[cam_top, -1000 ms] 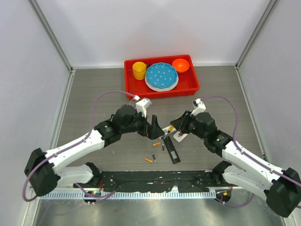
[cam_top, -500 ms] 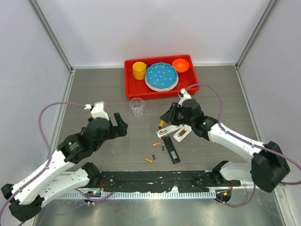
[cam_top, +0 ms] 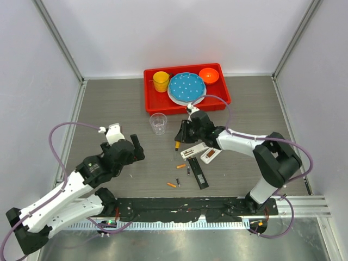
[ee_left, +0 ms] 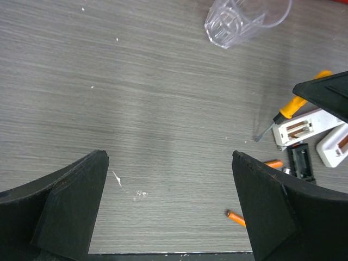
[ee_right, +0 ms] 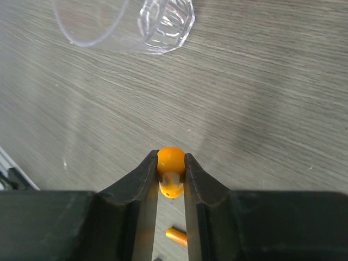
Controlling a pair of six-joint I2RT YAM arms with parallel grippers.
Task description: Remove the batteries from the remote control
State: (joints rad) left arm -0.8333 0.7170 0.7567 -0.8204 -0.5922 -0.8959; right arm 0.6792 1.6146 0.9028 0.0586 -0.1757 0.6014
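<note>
Loose batteries (cam_top: 172, 185) beside opened remote (cam_top: 194, 151)

A grey wood-grain worktop (cam_top: 109, 103) fills most of the top view. At upper centre a red tray (cam_top: 220, 98) sits on it. Just below the tray's left end a clear cup (cam_top: 158, 123) stands upright. At centre lie two white remote pieces (cam_top: 194, 151) side by side, with a long black piece (cam_top: 199, 176) below them. Loose batteries (cam_top: 172, 185), orange and dark, lie just left of the black piece.
</note>
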